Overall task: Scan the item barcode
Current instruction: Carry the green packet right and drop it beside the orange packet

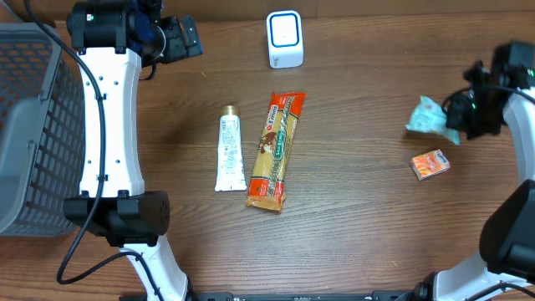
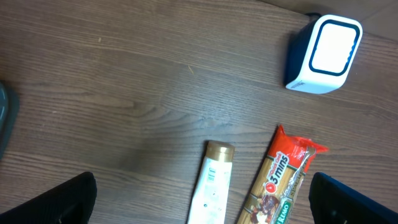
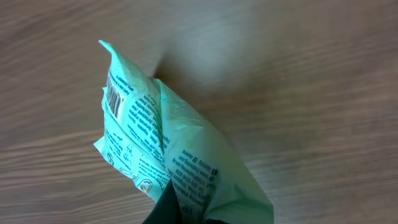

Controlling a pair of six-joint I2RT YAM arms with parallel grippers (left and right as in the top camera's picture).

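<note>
My right gripper (image 1: 456, 119) is shut on a crumpled pale green packet (image 1: 429, 116), held above the table at the right. In the right wrist view the green packet (image 3: 168, 143) rises from my right gripper (image 3: 186, 214), and a barcode (image 3: 113, 96) shows near its upper left edge. The white and blue scanner (image 1: 284, 38) stands at the back centre, well left of the packet. My left gripper (image 1: 184, 38) hangs open at the back left with nothing in it. In the left wrist view the left gripper (image 2: 202, 200) spreads wide, with the scanner (image 2: 324, 53) at the upper right.
A white tube (image 1: 228, 153) and an orange pasta packet (image 1: 276, 150) lie side by side mid-table. A small orange box (image 1: 430, 165) lies below the held packet. A grey basket (image 1: 33, 125) stands at the left edge.
</note>
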